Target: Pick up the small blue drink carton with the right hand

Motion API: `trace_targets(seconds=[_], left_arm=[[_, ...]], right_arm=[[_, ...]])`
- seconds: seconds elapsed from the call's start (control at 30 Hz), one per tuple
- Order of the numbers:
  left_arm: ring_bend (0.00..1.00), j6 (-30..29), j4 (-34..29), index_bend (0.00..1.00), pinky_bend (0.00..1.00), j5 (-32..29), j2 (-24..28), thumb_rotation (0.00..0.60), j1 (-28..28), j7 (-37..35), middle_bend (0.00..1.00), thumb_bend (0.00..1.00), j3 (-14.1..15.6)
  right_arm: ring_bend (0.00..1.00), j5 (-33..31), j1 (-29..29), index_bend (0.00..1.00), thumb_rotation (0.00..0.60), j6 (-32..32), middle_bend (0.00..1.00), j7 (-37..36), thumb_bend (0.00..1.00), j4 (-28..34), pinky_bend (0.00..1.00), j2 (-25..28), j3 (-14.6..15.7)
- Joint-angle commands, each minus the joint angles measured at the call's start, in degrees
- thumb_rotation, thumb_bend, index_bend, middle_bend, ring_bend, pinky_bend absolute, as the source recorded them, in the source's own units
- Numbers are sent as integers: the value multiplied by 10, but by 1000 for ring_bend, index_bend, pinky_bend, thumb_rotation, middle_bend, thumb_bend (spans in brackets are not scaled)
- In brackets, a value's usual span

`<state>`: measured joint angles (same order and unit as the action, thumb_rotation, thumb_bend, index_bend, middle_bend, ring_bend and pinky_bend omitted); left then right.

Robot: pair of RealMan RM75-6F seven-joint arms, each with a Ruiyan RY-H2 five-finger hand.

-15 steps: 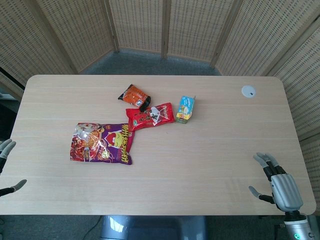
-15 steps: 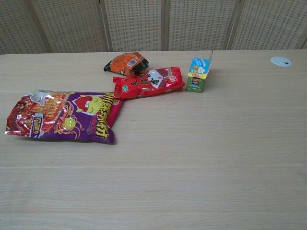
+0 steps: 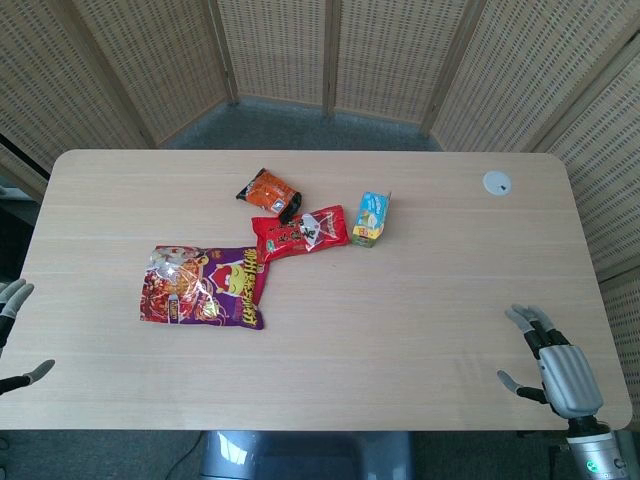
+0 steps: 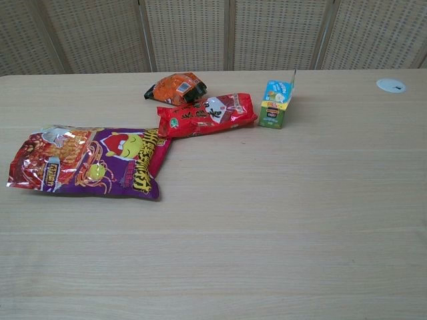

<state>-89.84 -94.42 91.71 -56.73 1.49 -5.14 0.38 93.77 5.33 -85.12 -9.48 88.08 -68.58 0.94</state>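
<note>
Snacks lie scattered across the far half of a pale wooden table (image 3: 420,330) as the robot's right hand (image 3: 556,372) waits at the near right corner, fingers spread and holding nothing. The small blue drink carton (image 3: 371,219) sits right of centre toward the far side, just beside the right end of a red snack packet (image 3: 300,233); whether the two touch cannot be told. It is well apart from the right hand. The left hand (image 3: 14,330) shows only as fingertips at the near left edge, apart and empty, and neither hand appears in the chest view.

By the look of things, the task is at its very start: the reach toward the carton has not begun. The next move calls for the right hand to travel far and left across bare tabletop, come down over the carton with fingers open, and close on its sides without nudging the red packet alongside.

Counted on the table: one blue drink carton, one red snack packet, one small orange snack bag (image 3: 268,190) at the far end of the group, one large purple-and-red crisp bag (image 3: 204,287) to the near left, and one small white round disc (image 3: 497,182) near the far right corner. Woven screens (image 3: 300,50) close off the background.
</note>
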Motion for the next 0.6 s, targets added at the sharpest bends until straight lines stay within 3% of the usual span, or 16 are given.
trace_targets(seconds=[0.03,0.3,0.47,0.6], left_arm=[[0,1,0,0,0,0,-1,600,1,1,0,0,0],[0,-2,-5,0,0,7,-3,600,-1,8,0,0,4],[0,3,-4,0,0,3,-3,600,0,4,0,0,3],[0,11,-1,0,0,-6,-4,600,4,1,0,0,0]], right_arm=[[78,1,43,127,600,56,121,-11,212,-40,300,-5,-11],[12,56,188,180,600,163,125,-24,233,-203,205,-47,-46],[10,97,262,190,600,195,130,-36,240,-329,196,-102,-39],[2,119,305,191,600,203,126,-53,246,-405,113,-146,-27]])
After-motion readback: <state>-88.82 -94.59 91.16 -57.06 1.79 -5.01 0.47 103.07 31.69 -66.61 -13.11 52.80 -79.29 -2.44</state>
